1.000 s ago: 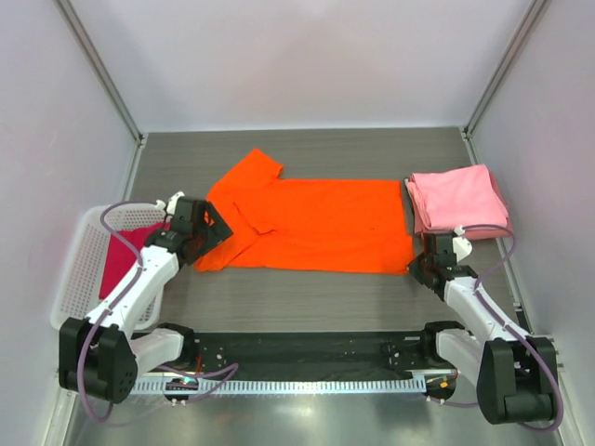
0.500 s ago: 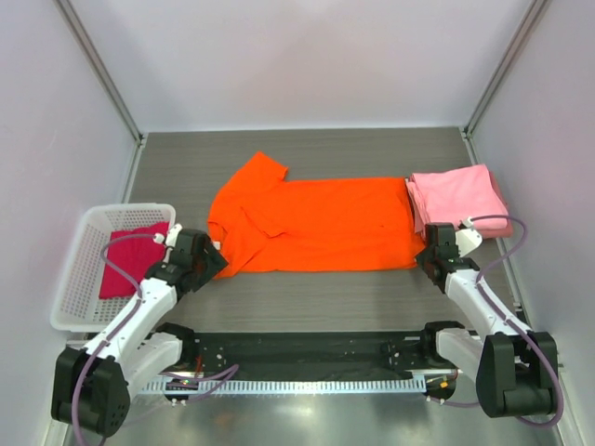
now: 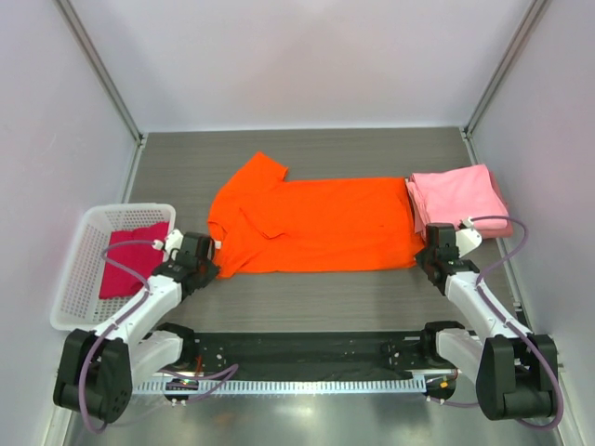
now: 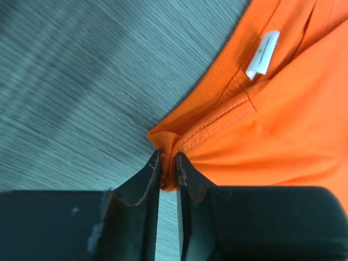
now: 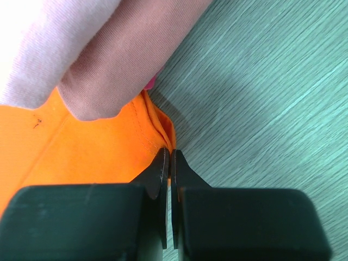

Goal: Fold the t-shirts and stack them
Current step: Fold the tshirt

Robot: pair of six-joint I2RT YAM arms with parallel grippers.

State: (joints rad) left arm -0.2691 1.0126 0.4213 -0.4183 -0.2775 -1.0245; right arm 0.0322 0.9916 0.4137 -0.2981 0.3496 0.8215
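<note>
As the orange t-shirt (image 3: 316, 226) lies spread on the desk (image 3: 307, 299), both ends are being pinched.
Left claw (image 4: 168, 161) is closing on its 8 o'clock corner; right claw (image 5: 168, 157) clamps its 4 o'clock hem.

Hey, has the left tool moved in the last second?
Yes. Against the white basket, the left tool, closing on the orange t-shirt, has drawn back toward the arm bases, from near the basket's far rim to about its middle.

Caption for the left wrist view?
Left claw closes on an edge of the orange t-shirt near its neck label, over grey table.
</note>
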